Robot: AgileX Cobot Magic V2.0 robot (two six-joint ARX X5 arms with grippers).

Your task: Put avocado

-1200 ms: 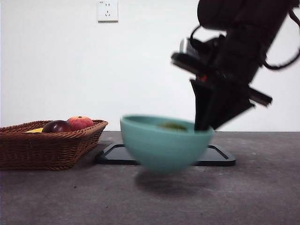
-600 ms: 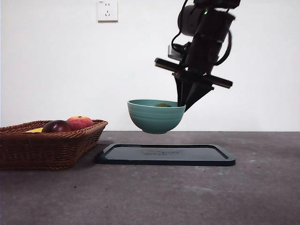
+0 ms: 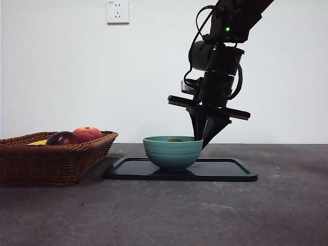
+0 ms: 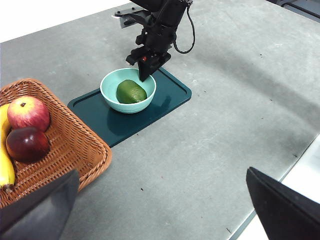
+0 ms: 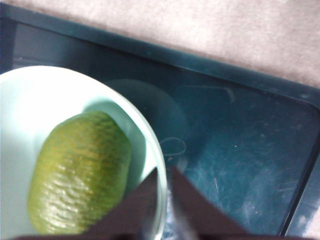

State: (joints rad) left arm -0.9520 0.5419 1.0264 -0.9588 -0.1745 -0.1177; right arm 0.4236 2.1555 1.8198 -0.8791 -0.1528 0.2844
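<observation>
Currently we see the avocado (image 5: pixel 80 172) lying inside the teal bowl (image 3: pixel 172 152), and the bowl sits on the dark tray (image 3: pixel 225 171) on the tabletop (image 3: pixel 205 215). In the front view only the top of the fruit pokes above the rim.

Right tool (image 5: pixel 161 186) is at the bowl's rim, jaws nearly closed and pinching the wall: one jaw inside the bowl beside the avocado, the other outside over the tray. It grips the bowl, not the fruit. In the front view its arm comes down from the top right to the bowl's far-right edge.

Left tool (image 4: pixel 160 210) is well apart from the tray, high over the tabletop, jaws spread wide with nothing between them.

Wicker basket (image 3: pixel 51 159) stands just beside the tray, holding a red-orange fruit (image 4: pixel 28 112), a dark maroon fruit (image 4: pixel 26 144) and a banana (image 4: pixel 5 165).
</observation>
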